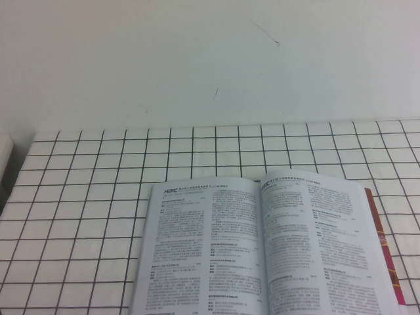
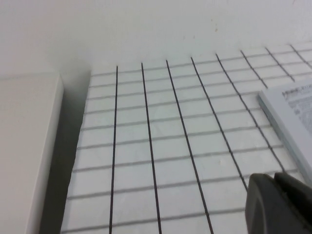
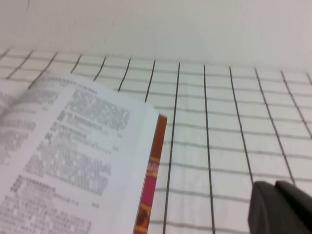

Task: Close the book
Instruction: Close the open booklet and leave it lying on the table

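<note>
An open book (image 1: 262, 243) lies flat on the checked cloth at the front centre-right, two pages of dense print facing up. A red cover edge (image 1: 384, 243) shows past its right page. Neither gripper shows in the high view. In the left wrist view my left gripper (image 2: 276, 177) is shut and holds nothing, hovering over bare cloth just left of the book's (image 2: 292, 117) left corner. In the right wrist view my right gripper (image 3: 274, 185) is shut and holds nothing, above the cloth to the right of the book (image 3: 73, 161) and its red cover edge (image 3: 152, 180).
The white cloth with a black grid (image 1: 98, 197) covers the table up to a white wall at the back. A pale block (image 2: 29, 146) stands beyond the cloth's left edge, also seen as a block (image 1: 4, 154) at the far left.
</note>
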Robot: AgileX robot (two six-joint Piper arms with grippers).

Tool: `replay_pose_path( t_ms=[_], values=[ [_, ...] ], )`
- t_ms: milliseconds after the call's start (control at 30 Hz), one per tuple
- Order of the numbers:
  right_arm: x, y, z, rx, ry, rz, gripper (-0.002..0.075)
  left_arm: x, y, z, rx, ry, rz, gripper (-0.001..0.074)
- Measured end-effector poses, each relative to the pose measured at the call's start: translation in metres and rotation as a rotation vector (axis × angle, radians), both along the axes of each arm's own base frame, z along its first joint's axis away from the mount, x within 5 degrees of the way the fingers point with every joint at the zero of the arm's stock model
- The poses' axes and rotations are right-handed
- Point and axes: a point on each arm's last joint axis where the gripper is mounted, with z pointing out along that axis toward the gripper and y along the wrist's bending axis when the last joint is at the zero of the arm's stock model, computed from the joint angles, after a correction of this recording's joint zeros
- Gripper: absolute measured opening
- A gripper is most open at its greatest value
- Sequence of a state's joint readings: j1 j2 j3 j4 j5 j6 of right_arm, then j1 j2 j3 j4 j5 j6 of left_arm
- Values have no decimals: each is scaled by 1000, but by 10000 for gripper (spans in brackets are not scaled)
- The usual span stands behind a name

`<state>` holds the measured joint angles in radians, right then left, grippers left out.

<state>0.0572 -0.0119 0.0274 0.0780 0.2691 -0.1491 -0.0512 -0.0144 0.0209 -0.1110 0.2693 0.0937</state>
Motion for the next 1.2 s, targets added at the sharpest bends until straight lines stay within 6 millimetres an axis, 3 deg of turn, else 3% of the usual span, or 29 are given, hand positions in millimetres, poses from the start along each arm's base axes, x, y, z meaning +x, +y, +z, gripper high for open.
replay_pose_path(
  t_ms=[367, 567, 833, 967, 1033, 1200],
  values=[
    [1, -4, 46, 31, -512, -48, -3, 0, 5, 41, -88, -448, 55, -4],
    [-2, -5, 53, 37, -598, -57, -3, -2, 7, 49, -114, -548, 71, -4],
    [-19, -9, 85, 156, -967, -71, -3, -21, 12, 81, -413, -939, 36, -4],
    [-34, -8, 125, 197, -1085, -34, -3, -36, 11, 108, -465, -1097, -38, -4],
    [-47, -6, 154, 164, -1128, -3, -3, -48, 9, 138, -465, -1158, -73, -4],
    [-75, -4, 219, 168, -1158, 43, -3, -83, 9, 208, -456, -1124, -95, -4]
  ],
)
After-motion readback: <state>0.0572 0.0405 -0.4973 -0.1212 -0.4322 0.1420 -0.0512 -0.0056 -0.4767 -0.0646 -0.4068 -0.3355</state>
